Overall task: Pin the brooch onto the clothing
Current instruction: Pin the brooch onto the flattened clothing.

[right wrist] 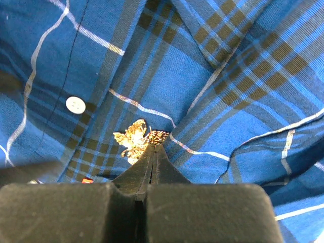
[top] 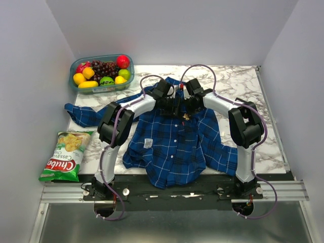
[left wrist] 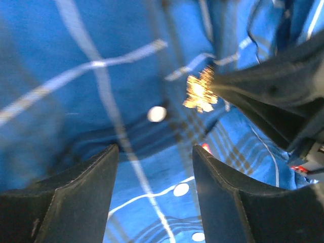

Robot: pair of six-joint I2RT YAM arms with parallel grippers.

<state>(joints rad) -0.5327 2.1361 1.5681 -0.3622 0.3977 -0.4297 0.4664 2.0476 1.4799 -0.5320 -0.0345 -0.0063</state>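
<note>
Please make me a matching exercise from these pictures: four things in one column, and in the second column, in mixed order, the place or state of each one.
Column one:
1. left end effector
2. right end effector
3. bag of chips
4. box of fruit

Column two:
A. far left corner of the table
B. closed on the gold brooch, over the shirt
C. near left, beside the shirt
D. open, holding nothing

Pairs: 1-D, 2-B, 3-C, 4-A.
</note>
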